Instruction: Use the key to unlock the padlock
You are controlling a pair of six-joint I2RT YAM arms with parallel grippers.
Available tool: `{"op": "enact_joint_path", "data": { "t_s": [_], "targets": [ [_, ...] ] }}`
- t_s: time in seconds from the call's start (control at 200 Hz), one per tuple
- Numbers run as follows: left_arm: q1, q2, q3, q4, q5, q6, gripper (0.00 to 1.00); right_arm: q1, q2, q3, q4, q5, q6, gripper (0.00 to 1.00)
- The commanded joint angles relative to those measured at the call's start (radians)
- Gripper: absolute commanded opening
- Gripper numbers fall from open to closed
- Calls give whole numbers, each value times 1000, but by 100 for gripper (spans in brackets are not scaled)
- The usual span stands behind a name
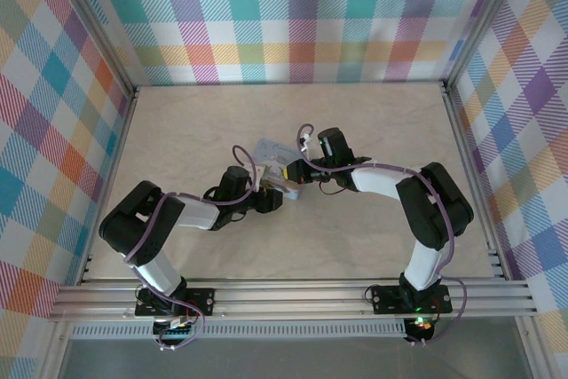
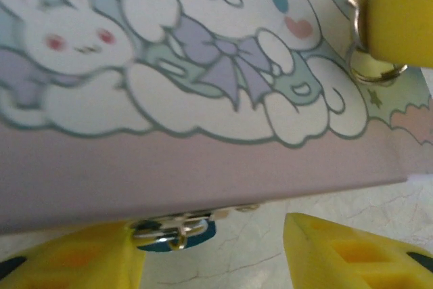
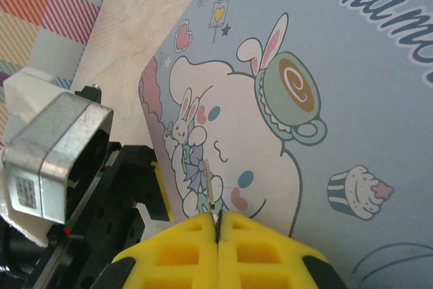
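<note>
The left end effector (image 2: 210,238) stands part open and holds nothing. One finger (image 2: 74,258) touches the padlock (image 2: 174,229), and the other finger (image 2: 352,255) is well apart from it. The padlock hangs from a metal clasp (image 2: 186,218) at the lower edge of the tin (image 2: 203,167), between the two fingers and just above the worktop (image 2: 243,252).

The right end effector (image 3: 218,228) is closed tight on the key (image 3: 212,194). The key's thin blade sticks out from between the fingertips over the tin's printed lid. The key ring (image 2: 375,69) dangles below that end effector near a corner of the lid, apart from the padlock.

From above, both end effectors meet at the tin, near the worktop's middle.
</note>
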Motion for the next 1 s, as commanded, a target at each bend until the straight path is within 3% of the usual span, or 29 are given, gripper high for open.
{"op": "enact_joint_path", "data": {
  "t_s": [0.0,0.305,0.995],
  "targets": [
    [-17,13,23,47,-22,2,52,9,4,-18,-91,23,-14,0],
    [-20,1,9,78,-98,-68,49,13,2,-17,-90,24,-12,0],
    [-20,-5,40,55,-61,-127,25,22,-67,-21,-69,52,-40,0]
  ]
}}
